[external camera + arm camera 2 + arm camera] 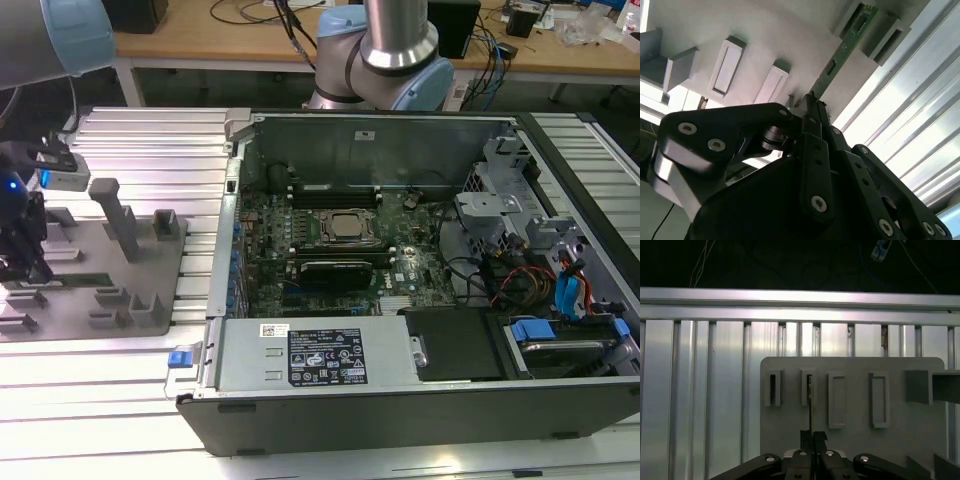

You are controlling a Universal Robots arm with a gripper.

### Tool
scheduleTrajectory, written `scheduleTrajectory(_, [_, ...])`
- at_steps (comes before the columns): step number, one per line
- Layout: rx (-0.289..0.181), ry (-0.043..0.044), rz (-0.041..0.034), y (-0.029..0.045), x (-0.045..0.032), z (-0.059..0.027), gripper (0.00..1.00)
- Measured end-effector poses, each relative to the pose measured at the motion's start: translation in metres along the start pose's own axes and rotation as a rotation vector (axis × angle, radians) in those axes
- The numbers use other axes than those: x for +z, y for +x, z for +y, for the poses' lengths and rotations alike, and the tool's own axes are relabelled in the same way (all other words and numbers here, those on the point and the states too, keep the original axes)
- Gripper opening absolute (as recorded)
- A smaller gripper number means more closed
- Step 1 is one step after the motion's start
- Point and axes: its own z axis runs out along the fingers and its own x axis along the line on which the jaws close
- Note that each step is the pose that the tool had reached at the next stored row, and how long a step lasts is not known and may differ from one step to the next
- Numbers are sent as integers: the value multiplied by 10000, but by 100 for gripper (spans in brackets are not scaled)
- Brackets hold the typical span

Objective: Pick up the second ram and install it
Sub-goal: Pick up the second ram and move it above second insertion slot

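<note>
While the second ram (845, 46) hangs above the grey holder plate (790, 35), the hand (811, 102) is pinching its top edge; reckon it's light, stiff, thin and fragile, so squeeze bare board, gently

The silver-grey tubular robot arm (398, 45) with pale blue joint caps stands at the far side of the exterior view. One of its upper segments (40, 35) crosses the top corner at the exterior view's left. Below that, the dark wrist (18, 195) hangs downward, carrying the black two-finger gripper (24, 268) with its tips pointing down. In both wrist views the gripper (812, 102) (812, 434) has its linkage fingers (815, 150) drawn together, pinching the end of a long, thin green circuit-board strip (847, 40).
</note>
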Motion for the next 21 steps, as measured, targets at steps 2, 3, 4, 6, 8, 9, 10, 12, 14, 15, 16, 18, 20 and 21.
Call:
scheduleTrajectory(2, [5,0,0,-1,-83,4,9])
scheduleTrajectory(3, [6,1,0,-1,-126,6,9])
scheduleTrajectory(4, [6,0,-1,-2,-153,8,9])
scheduleTrajectory(6, [6,-1,0,-2,-218,11,9])
scheduleTrajectory(8, [6,0,0,-3,-269,14,9])
scheduleTrajectory(9, [7,-1,0,-3,-293,15,9])
scheduleTrajectory(10, [7,0,-1,-4,-314,16,9])
scheduleTrajectory(12, [6,0,0,-5,-428,21,9])
scheduleTrajectory(14, [6,0,0,-5,-488,24,9])
scheduleTrajectory(15, [6,0,0,-6,-535,27,9])
scheduleTrajectory(16, [6,0,0,-6,-565,28,9])
scheduleTrajectory(18, [6,-1,0,-8,-700,35,9])
scheduleTrajectory(20, [6,1,0,-10,-864,43,9])
scheduleTrajectory(21, [6,0,0,-11,-948,48,9])
